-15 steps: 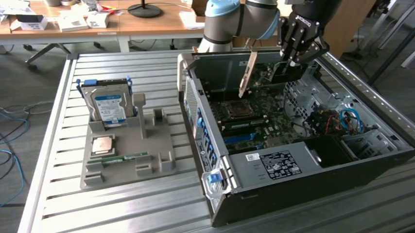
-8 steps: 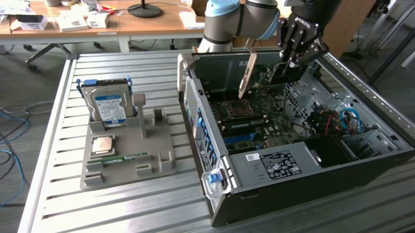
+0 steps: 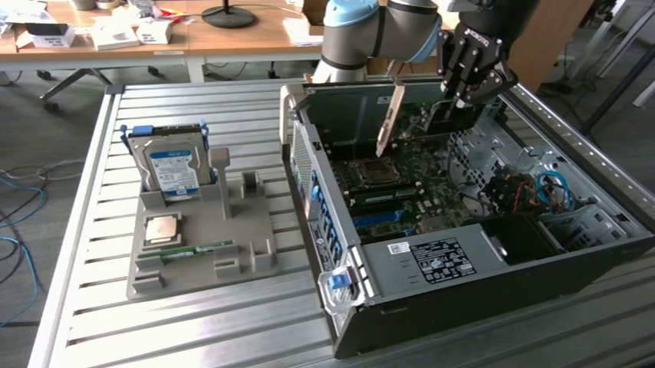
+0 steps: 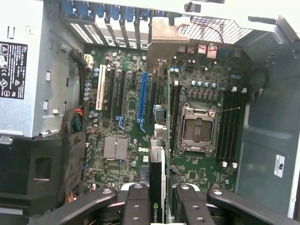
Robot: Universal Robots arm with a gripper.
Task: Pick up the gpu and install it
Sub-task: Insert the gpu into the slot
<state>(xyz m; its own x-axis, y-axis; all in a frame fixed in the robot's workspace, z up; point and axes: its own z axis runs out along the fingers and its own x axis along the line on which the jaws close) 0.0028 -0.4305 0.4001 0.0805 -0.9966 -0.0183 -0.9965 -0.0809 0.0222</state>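
Gripper pinches the gpu, seen edge-on over the motherboard; its faces are hidden.

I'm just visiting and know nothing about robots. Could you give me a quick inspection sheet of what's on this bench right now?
Surface: slatted metal table, holding an open computer case.
Job's things: gpu held upright over the motherboard inside the case.
Clutter: grey holder tray with hard drive, processor chip, memory stick.
Grippers: gripper shut on the gpu's edge.
Cables: red and blue wires inside the case; blue cables on the floor.
Surroundings: wooden desks with boxes behind.
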